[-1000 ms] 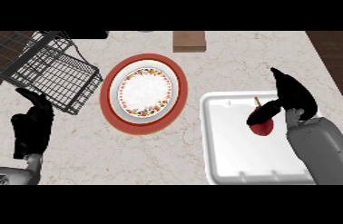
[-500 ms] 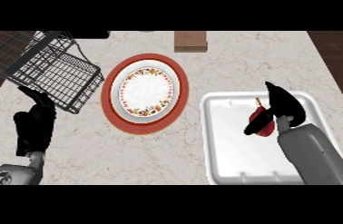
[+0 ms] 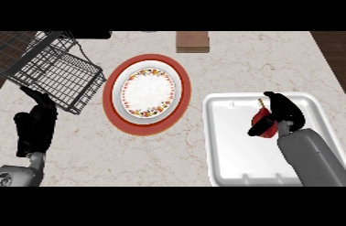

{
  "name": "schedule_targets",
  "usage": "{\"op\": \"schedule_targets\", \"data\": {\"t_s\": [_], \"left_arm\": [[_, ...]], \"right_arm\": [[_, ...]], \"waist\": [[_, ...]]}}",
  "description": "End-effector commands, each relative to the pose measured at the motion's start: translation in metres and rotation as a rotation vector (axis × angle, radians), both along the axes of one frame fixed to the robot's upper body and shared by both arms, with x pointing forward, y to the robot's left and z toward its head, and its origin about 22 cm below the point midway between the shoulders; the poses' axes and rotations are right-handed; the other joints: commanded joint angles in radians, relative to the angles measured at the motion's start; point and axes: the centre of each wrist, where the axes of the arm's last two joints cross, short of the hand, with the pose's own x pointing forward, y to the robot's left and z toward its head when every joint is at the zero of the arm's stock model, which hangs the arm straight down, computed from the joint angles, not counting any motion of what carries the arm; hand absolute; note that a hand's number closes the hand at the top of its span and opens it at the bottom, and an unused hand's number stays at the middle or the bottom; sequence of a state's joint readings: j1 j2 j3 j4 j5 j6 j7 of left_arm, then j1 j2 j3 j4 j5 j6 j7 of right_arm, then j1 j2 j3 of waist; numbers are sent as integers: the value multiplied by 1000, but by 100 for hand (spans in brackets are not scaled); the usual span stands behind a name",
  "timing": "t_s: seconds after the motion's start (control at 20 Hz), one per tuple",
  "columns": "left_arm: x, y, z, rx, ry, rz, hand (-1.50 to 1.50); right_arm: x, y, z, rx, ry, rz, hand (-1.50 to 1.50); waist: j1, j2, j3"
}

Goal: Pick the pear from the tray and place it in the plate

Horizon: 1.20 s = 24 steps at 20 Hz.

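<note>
One step looks underway: right hand (image 3: 280, 111) fingers curl round the pear (image 3: 263, 125) inside the tray (image 3: 223, 142), the plate (image 3: 150, 93) left of the tray unfilled, left hand (image 3: 37, 126) open

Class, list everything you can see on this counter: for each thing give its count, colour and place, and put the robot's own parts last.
Pear: one, red with a thin stem, in the tray's upper middle part, under the right hand.
Tray: one, white, at the counter's right.
Plate: one, white with a flowered rim and a red outer ring, centre of the counter.
Wire basket: one, black, tilted, upper left.
Box: one, brown, at the far edge, above the plate.
Counter: one, pale marble.
Left hand: black, open, resting at the left edge.
Right hand: black, curled round the pear.
</note>
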<state>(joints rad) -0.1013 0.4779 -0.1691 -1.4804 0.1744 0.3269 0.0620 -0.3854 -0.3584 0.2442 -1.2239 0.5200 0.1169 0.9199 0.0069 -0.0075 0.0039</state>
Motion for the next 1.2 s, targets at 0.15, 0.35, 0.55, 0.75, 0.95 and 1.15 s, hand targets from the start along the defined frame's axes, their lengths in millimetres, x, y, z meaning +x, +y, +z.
{"op": "schedule_targets", "data": {"t_s": [0.15,0.35,0.55,0.75,0.95,1.15], "left_arm": [[22,-39,29,-15,-45,-169,0],[26,-39,17,-22,-31,-148,0],[23,-33,25,-26,-34,-162,0],[17,-39,10,-51,-43,-135,0],[21,-32,12,-32,-32,-140,0],[5,-41,-1,-59,-4,-127,0]], "right_arm": [[3,-15,-15,-79,-60,10,150],[1,-11,-12,-96,-81,21,150],[4,-8,-8,-119,-147,74,150],[-29,30,-19,-120,-190,348,150],[-45,39,-5,-151,-329,424,150],[-46,49,27,-163,-654,446,150]], "waist": [[-9,11,-3],[-19,10,-4],[-14,9,-4],[-36,5,-5],[-46,5,-5],[-54,1,-4]]}}
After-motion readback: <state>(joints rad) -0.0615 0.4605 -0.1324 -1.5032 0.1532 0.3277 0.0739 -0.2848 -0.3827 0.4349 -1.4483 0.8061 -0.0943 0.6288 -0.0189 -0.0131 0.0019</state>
